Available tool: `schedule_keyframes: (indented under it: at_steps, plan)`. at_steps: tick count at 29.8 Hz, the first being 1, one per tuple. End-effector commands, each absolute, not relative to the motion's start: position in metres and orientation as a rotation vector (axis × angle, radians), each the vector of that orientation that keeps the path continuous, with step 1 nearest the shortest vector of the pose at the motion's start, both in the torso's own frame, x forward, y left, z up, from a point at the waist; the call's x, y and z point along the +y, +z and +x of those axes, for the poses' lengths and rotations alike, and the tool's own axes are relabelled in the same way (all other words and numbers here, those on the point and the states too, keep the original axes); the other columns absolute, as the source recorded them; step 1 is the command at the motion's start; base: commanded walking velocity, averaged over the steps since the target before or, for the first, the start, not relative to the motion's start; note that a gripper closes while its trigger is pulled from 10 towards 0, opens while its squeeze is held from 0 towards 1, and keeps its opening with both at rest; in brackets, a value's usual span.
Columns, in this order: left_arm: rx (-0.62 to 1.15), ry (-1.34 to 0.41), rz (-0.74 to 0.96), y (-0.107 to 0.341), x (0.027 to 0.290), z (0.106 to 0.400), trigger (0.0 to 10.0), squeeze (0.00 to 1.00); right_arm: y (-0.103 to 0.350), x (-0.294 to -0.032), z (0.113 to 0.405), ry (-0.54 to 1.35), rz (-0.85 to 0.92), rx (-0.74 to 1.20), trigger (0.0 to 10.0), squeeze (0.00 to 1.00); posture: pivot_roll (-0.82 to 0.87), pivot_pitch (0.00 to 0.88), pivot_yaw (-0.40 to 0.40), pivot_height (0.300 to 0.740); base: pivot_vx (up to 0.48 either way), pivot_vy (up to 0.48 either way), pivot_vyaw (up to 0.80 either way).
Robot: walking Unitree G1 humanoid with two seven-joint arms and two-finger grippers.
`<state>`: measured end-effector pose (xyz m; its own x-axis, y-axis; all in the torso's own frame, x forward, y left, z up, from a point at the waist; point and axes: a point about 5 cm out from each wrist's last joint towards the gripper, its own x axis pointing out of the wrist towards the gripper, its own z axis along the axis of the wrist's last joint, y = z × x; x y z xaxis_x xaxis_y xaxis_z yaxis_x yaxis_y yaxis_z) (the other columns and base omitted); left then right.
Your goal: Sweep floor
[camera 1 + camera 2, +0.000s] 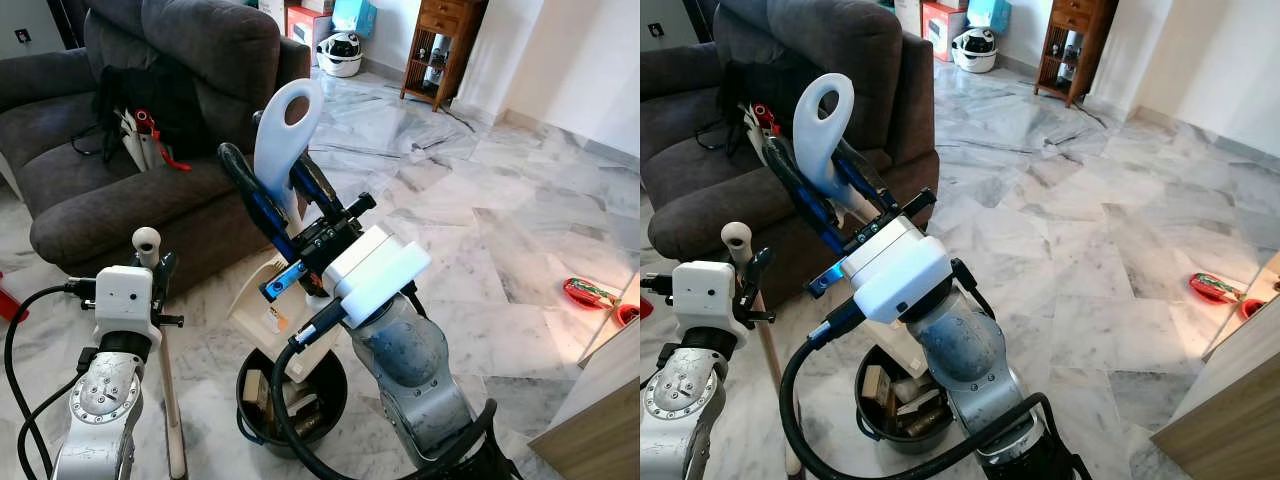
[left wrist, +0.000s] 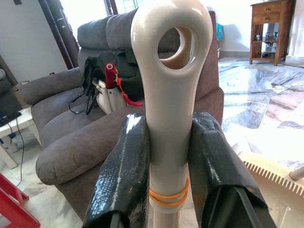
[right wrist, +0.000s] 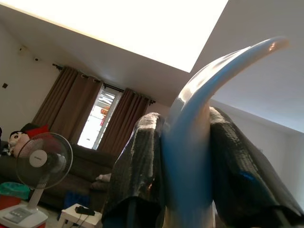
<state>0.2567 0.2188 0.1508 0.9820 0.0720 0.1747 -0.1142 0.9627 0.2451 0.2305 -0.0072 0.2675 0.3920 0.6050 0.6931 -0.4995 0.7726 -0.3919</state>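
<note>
Glossy cream plastic forms the broom handle (image 2: 168,123), a smooth rounded shaft ending in a flattened loop with an oval hole, two orange rubber bands wrapped round it lower down; the left gripper (image 2: 170,156) has its two matt black, faintly woven-looking fingers (image 2: 124,171) pressed against either side of the shaft. Just beside it, the right gripper (image 1: 283,205) is clamped on the dustpan handle (image 1: 287,135), a pale, shiny, curved blade of plastic with a teardrop hole at its top, rising above the black fingers. Below that gripper the cream dustpan (image 1: 262,300) tilts over a round black bucket (image 1: 332,398) on the floor, with boxy scraps inside it. Behind the dustpan handle stands a dark grey sofa (image 1: 190,60) in soft, napped fabric, a black bag with white and red things lying on its seat. Grey-veined white marble floor (image 1: 480,210) spreads away from the sofa in polished angled slabs. Beyond the sofa stand a small slatted wooden cabinet (image 1: 443,50) and a white helmet (image 1: 340,53); well away across the marble lies a crumpled red wrapper (image 1: 588,292).
</note>
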Motion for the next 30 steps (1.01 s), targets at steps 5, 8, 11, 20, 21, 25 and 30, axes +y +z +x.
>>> schedule_keyframes:
  at_steps: [5, 8, 11, 20, 21, 25, 30]
  plan:
    - [-0.245, 0.08, 0.293, 0.166, 0.215, 0.258, 10.0, 0.0, 0.277, -0.007, 0.218, 0.724, -0.147, -1.033, 10.0, 0.0, 0.06, 0.056, -0.008, 0.74, 0.0, 0.0, 0.0]
    - [-0.247, 0.082, 0.292, 0.167, 0.215, 0.258, 10.0, 0.0, 0.277, -0.007, 0.219, 0.724, -0.152, -1.033, 10.0, 0.0, 0.06, 0.055, -0.009, 0.74, 0.0, 0.0, 0.0]
    - [-0.249, 0.079, 0.292, 0.166, 0.214, 0.259, 10.0, 0.0, 0.276, -0.008, 0.22, 0.718, -0.16, -1.032, 10.0, 0.0, 0.06, 0.05, -0.009, 0.74, 0.0, 0.0, 0.0]
    - [-0.251, 0.058, 0.31, 0.165, 0.21, 0.259, 10.0, 0.0, 0.263, -0.029, 0.243, 0.557, -0.235, -0.949, 10.0, 0.0, 0.05, 0.028, -0.01, 0.74, 0.0, 0.0, 0.0]
    - [-0.251, 0.057, 0.309, 0.165, 0.21, 0.259, 10.0, 0.0, 0.263, -0.031, 0.245, 0.547, -0.24, -0.945, 10.0, 0.0, 0.05, 0.028, -0.01, 0.74, 0.0, 0.0, 0.0]
    - [-0.254, 0.051, 0.301, 0.165, 0.208, 0.26, 10.0, 0.0, 0.258, -0.061, 0.265, 0.411, -0.346, -0.906, 10.0, 0.0, 0.05, 0.019, -0.01, 0.74, 0.0, 0.0, 0.0]
    - [-0.258, 0.047, 0.297, 0.165, 0.206, 0.262, 10.0, 0.0, 0.255, -0.084, 0.274, 0.316, -0.424, -0.88, 10.0, 0.0, 0.04, 0.017, -0.013, 0.74, 0.0, 0.0, 0.0]
